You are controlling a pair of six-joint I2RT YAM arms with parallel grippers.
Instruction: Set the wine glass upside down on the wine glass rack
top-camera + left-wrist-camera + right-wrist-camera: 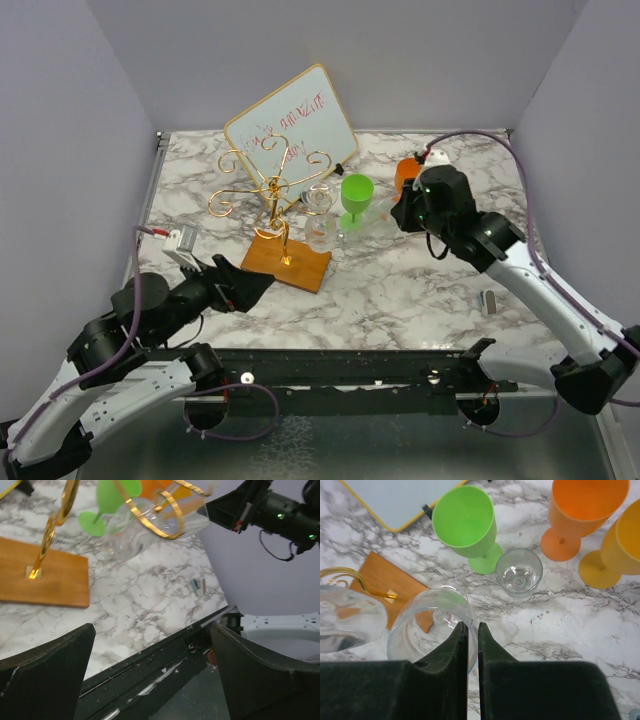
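My right gripper [472, 626] is shut on the rim of a clear wine glass [427, 612], one finger inside the bowl and one outside. The glass is held tilted above the marble, just right of the wine glass rack's wooden base [380, 577]. The rack [275, 190] is gold wire with curled arms on a brown base [290, 262], left of centre. Another clear glass [345, 617] shows at its curled arm. My left gripper [152, 630] hangs open and empty over the table's near edge, in front of the base [45, 575].
A small clear glass [519, 572], a green goblet [465, 522], an orange goblet [587, 505] and a yellow one [620, 545] stand close beyond the held glass. A tilted whiteboard [292, 120] stands behind the rack. A small grey piece [489, 299] lies at the right.
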